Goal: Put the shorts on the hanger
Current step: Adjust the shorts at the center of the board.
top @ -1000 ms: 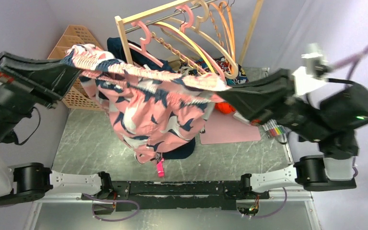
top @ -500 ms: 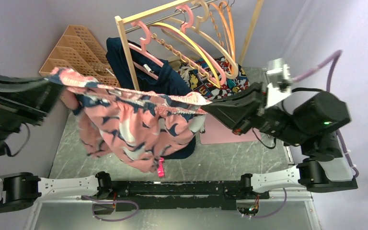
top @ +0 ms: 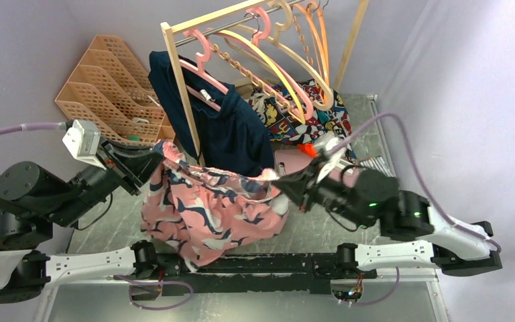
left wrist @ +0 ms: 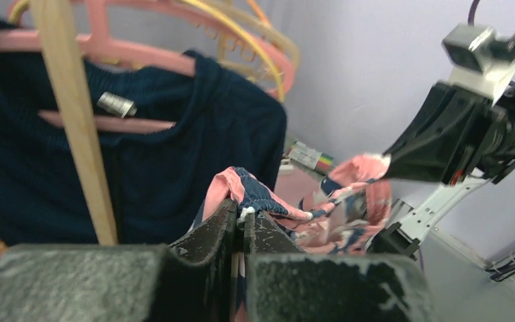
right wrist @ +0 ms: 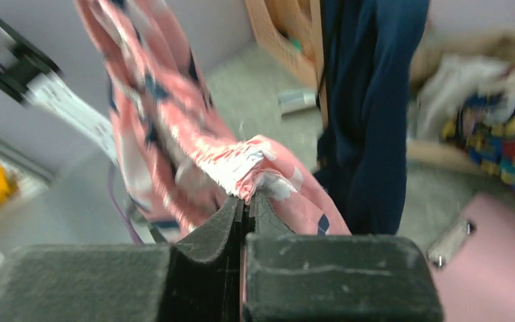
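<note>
While both arms hold it up, the pair of salmon-pink shorts (top: 208,208) with navy and white blotches hangs in the lower centre of the overhead view. Its waistband sags in a line between the two grippers, and its legs droop toward the bottom edge of the frame. Whether the hem touches the bench (top: 114,208) cannot be told.

At the left end of the waistband, the left gripper (top: 163,155) is pinched tight on a fold of the fabric. Its own wrist camera shows the two black fingers nearly meeting, with cloth bunched between them. At the right end, the right gripper (top: 276,182) is likewise clamped narrow on the waistband. In its wrist view the pink cloth spills up and to the left from between the fingertips.

The hanger (top: 271,64), thin and pale yellow, hangs on the rail of a wooden rack (top: 181,87) in the upper centre of the frame. It is well apart from the shorts, which are not on it. Pink hangers (top: 204,50) hang beside it on the same rail, and one of them carries a navy garment (top: 231,127) just behind the shorts.

An orange lattice organiser (top: 104,80) leans at the upper left. A cartoon-print cloth (top: 308,100) lies crumpled right of centre, behind the rack.
</note>
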